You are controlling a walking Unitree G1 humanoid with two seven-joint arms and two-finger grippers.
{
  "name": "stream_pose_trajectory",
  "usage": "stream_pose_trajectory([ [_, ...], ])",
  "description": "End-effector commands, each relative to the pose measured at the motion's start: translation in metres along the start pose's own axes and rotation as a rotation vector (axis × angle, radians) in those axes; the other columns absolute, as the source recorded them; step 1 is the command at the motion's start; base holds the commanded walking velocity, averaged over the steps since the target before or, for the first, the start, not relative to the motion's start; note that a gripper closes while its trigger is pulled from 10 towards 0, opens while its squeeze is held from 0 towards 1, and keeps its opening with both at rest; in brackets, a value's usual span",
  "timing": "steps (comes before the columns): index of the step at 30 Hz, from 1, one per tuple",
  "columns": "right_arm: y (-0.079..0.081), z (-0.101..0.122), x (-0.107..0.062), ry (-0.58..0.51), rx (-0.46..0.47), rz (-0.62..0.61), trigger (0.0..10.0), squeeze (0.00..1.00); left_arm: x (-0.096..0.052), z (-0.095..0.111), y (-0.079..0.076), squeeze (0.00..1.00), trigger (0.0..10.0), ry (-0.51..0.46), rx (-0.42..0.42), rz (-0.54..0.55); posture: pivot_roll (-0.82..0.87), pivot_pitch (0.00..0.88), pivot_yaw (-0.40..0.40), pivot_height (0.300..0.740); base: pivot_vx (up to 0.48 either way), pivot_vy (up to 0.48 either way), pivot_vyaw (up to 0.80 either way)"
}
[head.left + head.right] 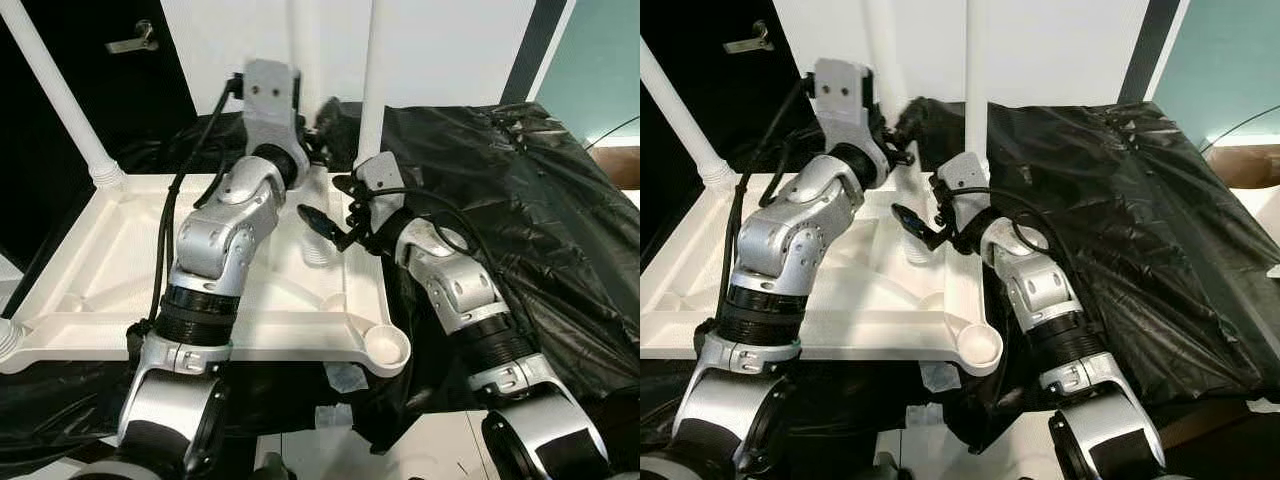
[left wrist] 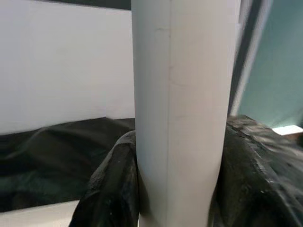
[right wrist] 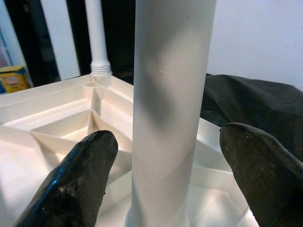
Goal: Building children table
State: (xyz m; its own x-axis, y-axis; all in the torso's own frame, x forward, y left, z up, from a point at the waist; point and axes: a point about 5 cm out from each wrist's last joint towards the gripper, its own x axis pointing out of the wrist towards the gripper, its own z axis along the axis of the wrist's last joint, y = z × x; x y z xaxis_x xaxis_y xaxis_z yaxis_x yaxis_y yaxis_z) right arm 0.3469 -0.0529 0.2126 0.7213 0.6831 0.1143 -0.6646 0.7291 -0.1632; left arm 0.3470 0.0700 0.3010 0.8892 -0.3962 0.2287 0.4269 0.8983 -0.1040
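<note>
Leg-fitting stage, by the looks of it. The white tabletop is laid upside down on a black sheet, ribs facing up. One leg is already stood up in the far left corner of the tabletop, and another white leg is seen rising near the far right corner. The round socket at the near right corner is empty, so the job is judged to be partway done at best.

The right gripper is held over the tabletop's right side. In its wrist view the jaws are spread wide, with a black finger on each side of an upright leg and neither touching it. The left gripper is up near the far edge, right against a leg. Its jaws are pinching it, but whether that's the same leg can't be told.

Next move, as a guess: the right jaws need to be closed squarely on the leg, which then has to be kept upright and turned or pressed home into its socket.

No brand or writing can be read on the table parts. A yellow package is visible beyond the tabletop, but its print is too blurred to read.
</note>
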Motion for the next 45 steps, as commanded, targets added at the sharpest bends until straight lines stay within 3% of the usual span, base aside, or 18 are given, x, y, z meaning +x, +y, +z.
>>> stream_pose_trajectory([
  [1, 0.005, -0.004, 0.003, 0.011, -0.003, -0.016, 10.0, 0.0, 0.003, 0.005, 0.002, 0.0, 10.0, -0.003, -0.011, 0.055, 0.12, 0.012, 0.026, 0.74, 0.0, 0.0, 0.0],
  [14, -0.002, -0.007, 0.012, 0.018, 0.022, -0.088, 10.0, 0.0, 0.004, 0.01, -0.009, 0.0, 10.0, -0.006, -0.057, 0.056, 0.13, 0.018, 0.022, 0.74, 0.0, 0.0, 0.0],
  [20, -0.009, -0.003, 0.023, 0.018, 0.028, -0.106, 10.0, 0.0, 0.005, 0.012, -0.026, 0.0, 10.0, -0.003, -0.091, 0.045, 0.13, 0.017, 0.019, 0.74, 0.0, 0.0, 0.0],
  [35, 0.002, -0.004, 0.037, 0.024, 0.05, -0.025, 10.0, 0.0, 0.006, 0.012, -0.044, 0.0, 10.0, 0.005, -0.11, 0.012, 0.14, 0.012, 0.011, 0.74, 0.0, 0.0, 0.0],
  [36, 0.002, -0.004, 0.037, 0.023, 0.039, -0.022, 6.4, 0.0, 0.006, 0.012, -0.046, 0.0, 10.0, 0.005, -0.111, 0.005, 0.14, 0.012, 0.011, 0.74, 0.0, 0.0, 0.0],
  [37, 0.001, -0.004, 0.037, 0.023, 0.03, -0.022, 0.0, 0.0, 0.006, 0.012, -0.048, 0.0, 10.0, 0.006, -0.11, -0.002, 0.13, 0.012, 0.011, 0.74, 0.0, 0.0, 0.0],
  [45, -0.003, -0.007, 0.035, 0.025, 0.009, -0.022, 0.0, 0.0, 0.005, 0.012, -0.052, 0.0, 10.0, 0.008, -0.103, -0.014, 0.13, 0.01, 0.016, 0.74, 0.0, 0.0, 0.0],
])
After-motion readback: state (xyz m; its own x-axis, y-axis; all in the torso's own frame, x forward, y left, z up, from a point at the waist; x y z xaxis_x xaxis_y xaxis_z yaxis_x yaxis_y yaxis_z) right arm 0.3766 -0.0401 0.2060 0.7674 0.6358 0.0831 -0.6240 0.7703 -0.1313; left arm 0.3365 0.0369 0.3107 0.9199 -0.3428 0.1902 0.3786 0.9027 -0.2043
